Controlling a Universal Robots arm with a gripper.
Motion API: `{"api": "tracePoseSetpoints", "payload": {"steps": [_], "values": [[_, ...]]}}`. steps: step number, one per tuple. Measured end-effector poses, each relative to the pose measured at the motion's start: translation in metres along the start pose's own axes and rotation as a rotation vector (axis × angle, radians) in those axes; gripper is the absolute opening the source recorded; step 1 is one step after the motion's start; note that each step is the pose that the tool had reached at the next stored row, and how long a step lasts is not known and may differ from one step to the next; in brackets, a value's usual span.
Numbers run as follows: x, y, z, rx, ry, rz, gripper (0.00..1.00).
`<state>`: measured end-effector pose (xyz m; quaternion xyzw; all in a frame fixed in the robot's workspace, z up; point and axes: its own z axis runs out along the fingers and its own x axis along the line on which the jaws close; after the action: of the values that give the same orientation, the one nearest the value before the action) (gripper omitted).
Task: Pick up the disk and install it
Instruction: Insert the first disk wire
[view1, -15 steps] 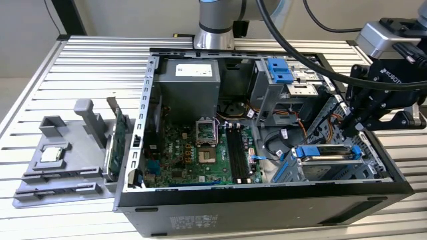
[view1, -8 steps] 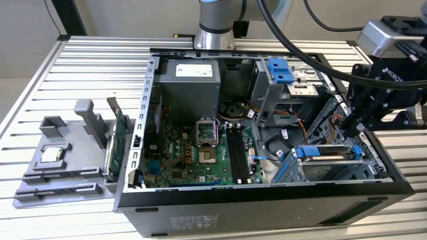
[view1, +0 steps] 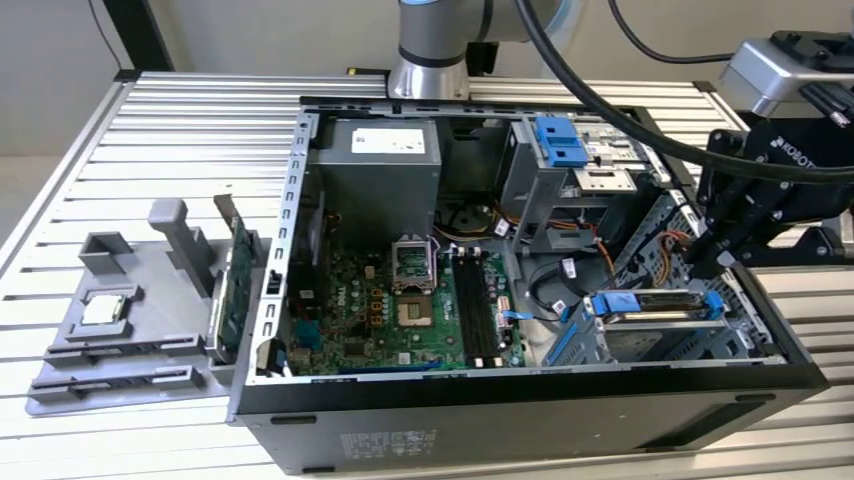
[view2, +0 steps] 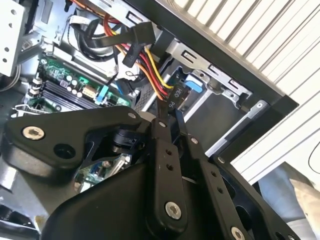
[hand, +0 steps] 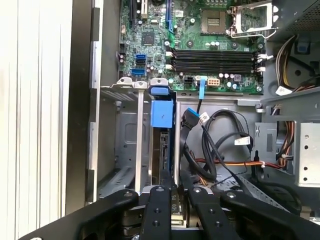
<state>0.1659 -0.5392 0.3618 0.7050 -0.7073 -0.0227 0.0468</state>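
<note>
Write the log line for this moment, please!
gripper: shut on disk power connector | disk: edge-on in drive bay | computer case: open

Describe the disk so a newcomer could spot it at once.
In the open computer case, find the drive cage at the exterior view's right. The disk sits in it under the gripper: silver-grey metal framed by blue rails, beside an empty bay.

Hand pointing down, wrist tilted

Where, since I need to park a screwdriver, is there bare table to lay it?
Bare slats of the table lie beyond the grey fixture, at the exterior view's left of the case. Inside, cables crowd it.
</note>
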Motion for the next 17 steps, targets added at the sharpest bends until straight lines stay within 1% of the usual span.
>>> {"api": "tracePoseSetpoints", "payload": {"steps": [3, 8, 13, 17], "values": [[0.0044, 0.0024, 0.0003, 0.0021, 0.0002, -0.001, 0.0], [0.0048, 0.0029, 0.0004, 0.0024, 0.0006, -0.001, 0.0], [0.0047, 0.0071, 0.0027, 0.0072, 0.0072, -0.004, 0.0], [0.0047, 0.0105, 0.0053, 0.0093, 0.0118, -0.025, 0.0]]}}
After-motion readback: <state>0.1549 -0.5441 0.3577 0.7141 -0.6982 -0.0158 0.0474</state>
